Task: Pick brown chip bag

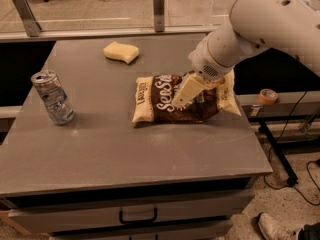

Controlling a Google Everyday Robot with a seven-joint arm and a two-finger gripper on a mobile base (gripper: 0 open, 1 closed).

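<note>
Gripper (191, 90) down on the brown chip bag (165, 103), flat right of centre on the table (100, 144), spread or pinching I can't tell; make sure you bite a raised fold of film, then lift straight, slow.

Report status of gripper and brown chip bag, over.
Gripper down at middle of brown chip bag. Bag's left end rests on table. Nothing in way; can and sponge lie apart.
</note>
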